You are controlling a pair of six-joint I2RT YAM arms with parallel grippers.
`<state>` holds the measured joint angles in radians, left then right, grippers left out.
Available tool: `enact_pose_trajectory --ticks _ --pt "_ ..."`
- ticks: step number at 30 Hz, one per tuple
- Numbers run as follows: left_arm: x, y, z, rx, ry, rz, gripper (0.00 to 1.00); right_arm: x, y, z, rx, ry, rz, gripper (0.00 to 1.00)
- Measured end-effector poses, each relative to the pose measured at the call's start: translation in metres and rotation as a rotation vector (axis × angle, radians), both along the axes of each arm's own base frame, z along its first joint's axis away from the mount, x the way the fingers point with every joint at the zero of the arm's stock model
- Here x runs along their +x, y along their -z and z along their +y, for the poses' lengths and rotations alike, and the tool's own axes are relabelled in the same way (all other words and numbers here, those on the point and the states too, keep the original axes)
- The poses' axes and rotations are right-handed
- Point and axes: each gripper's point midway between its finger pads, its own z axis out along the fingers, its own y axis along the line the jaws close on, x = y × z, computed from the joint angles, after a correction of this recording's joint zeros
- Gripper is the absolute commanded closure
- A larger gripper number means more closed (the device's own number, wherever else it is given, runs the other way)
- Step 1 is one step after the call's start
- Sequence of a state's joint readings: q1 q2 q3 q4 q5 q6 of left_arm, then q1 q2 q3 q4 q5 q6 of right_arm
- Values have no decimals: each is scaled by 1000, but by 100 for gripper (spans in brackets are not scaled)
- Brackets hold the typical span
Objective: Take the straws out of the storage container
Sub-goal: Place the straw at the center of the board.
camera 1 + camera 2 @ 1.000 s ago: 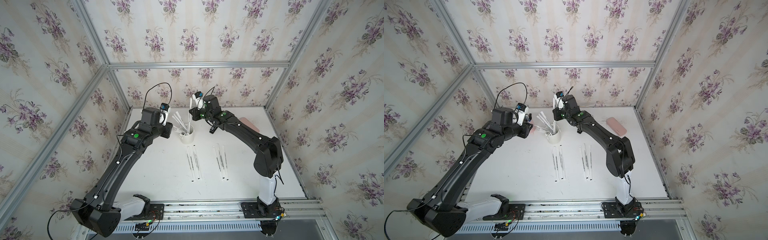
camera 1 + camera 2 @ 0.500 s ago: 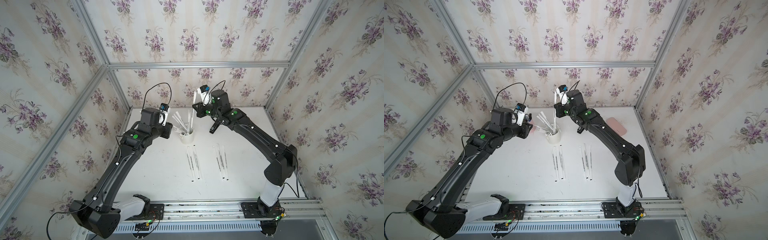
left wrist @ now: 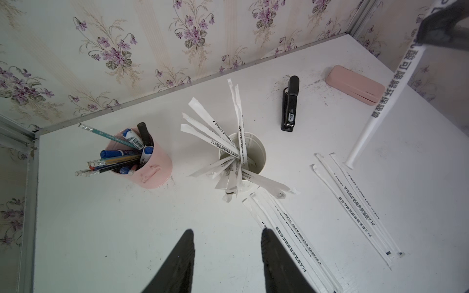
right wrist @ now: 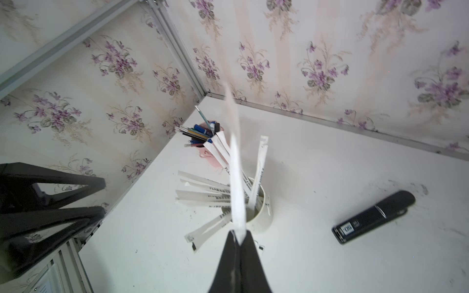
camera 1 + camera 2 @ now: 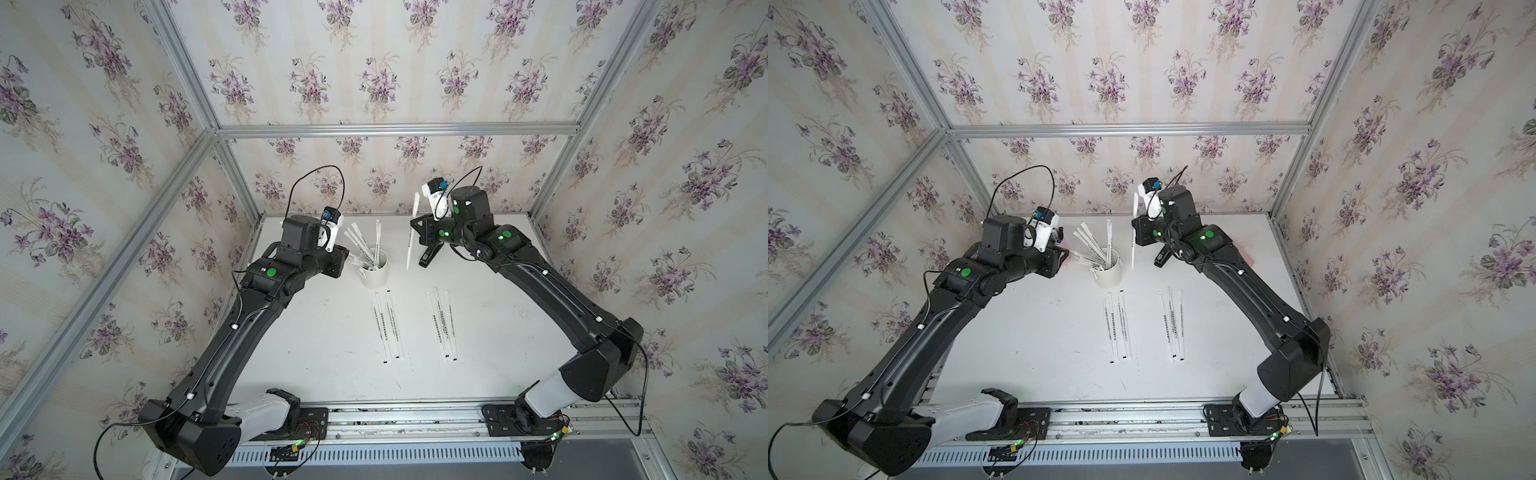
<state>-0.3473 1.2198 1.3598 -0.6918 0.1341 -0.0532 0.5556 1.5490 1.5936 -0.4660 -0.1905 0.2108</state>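
Our right gripper (image 4: 237, 238) pinches one straw (image 5: 410, 253) in the air beside the storage container (image 5: 376, 277), our left gripper (image 3: 227, 236) hangs open and empty, several straws (image 5: 390, 328) lie on the table (image 5: 332, 332), and many more stand inside.

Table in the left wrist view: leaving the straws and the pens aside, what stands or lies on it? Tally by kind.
Cups: 2, the white storage container and the pink pen cup
Stapler: 1
Pink case: 1
Total: 4
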Motion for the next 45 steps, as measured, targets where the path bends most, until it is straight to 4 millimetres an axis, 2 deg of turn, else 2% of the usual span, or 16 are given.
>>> enact_pose_trajectory --ticks 4,6,15,25,29,45 --pt "0 4 -6 -14 26 18 56 -1 32 -46 -25 82 126 100" --pt "1 5 -9 -22 41 28 56 -5 51 -62 -44 104 197 100" --pt "4 11 -20 -45 81 60 56 -49 142 -113 -132 174 529 100" --pt "5 17 -26 -62 102 92 56 -84 202 -121 -198 159 745 100" --pt "5 21 -29 -67 112 105 57 -94 219 -122 -215 149 802 100" --pt "7 29 -36 -82 136 143 57 -113 252 -126 -260 132 900 100"
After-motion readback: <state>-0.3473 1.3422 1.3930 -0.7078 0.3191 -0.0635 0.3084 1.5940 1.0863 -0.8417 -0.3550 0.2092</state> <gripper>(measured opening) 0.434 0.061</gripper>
